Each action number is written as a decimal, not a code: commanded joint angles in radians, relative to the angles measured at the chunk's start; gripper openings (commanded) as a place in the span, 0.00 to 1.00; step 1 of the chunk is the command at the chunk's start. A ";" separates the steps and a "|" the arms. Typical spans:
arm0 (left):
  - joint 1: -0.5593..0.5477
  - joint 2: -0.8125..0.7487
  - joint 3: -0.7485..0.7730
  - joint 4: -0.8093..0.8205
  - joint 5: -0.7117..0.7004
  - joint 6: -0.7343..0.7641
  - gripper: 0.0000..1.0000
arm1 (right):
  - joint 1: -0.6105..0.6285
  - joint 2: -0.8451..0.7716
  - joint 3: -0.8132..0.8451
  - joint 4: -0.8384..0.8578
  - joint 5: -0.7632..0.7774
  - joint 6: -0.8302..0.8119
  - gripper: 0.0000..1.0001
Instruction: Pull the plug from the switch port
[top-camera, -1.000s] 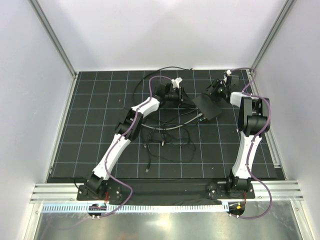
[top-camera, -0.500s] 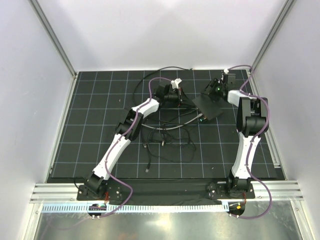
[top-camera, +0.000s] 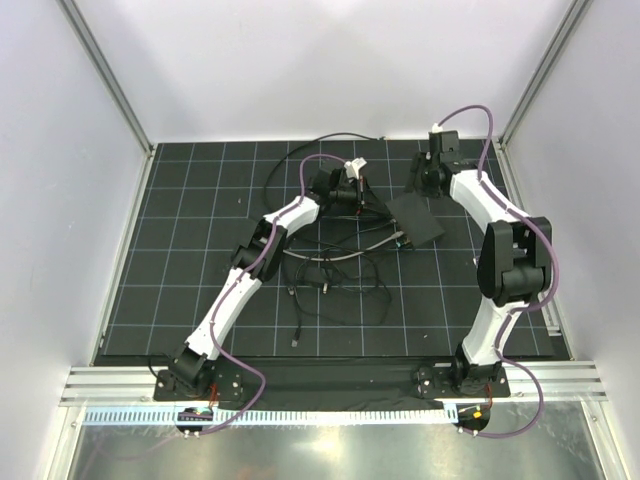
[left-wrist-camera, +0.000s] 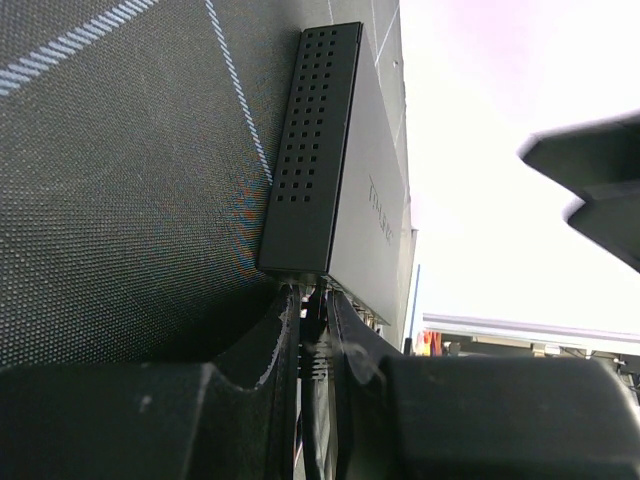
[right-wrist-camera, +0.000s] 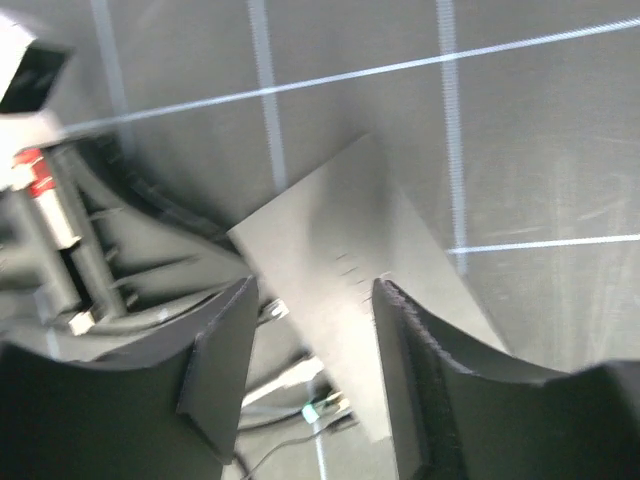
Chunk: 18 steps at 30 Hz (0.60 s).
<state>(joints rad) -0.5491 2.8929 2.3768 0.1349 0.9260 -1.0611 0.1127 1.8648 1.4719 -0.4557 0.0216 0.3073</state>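
The switch (top-camera: 420, 218) is a flat matte-black box lying on the black grid mat. In the left wrist view its vented side (left-wrist-camera: 310, 150) faces me, with the port edge toward my fingers. My left gripper (top-camera: 367, 197) is at that port edge, and in the wrist view it (left-wrist-camera: 312, 300) is shut on the plug (left-wrist-camera: 318, 345), which still sits at the port. My right gripper (top-camera: 423, 184) hangs open over the far end of the switch (right-wrist-camera: 350, 270), with one finger on either side and nothing held (right-wrist-camera: 315, 290). A green light (right-wrist-camera: 312, 410) glows at the port edge.
Thin black cables (top-camera: 335, 272) lie tangled on the mat in front of the switch. A black cable loop (top-camera: 300, 150) runs along the back of the mat. White walls with metal frame posts enclose the mat on three sides.
My right arm has stretched out and its wrist has swung back and left, so the open gripper now points down at the far end of the switch. My left arm has not moved.
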 joint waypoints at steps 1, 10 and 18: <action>-0.006 0.037 0.013 -0.098 -0.007 0.050 0.00 | 0.047 -0.032 0.001 -0.055 -0.083 -0.033 0.54; -0.003 0.016 0.005 -0.098 0.025 0.069 0.00 | 0.148 0.062 0.033 -0.069 -0.035 0.015 0.01; -0.002 0.012 0.013 -0.107 0.053 0.087 0.00 | 0.163 0.089 -0.022 -0.041 0.086 0.015 0.01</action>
<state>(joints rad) -0.5484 2.8929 2.3810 0.1211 0.9520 -1.0252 0.2749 1.9518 1.4597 -0.5087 0.0261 0.3202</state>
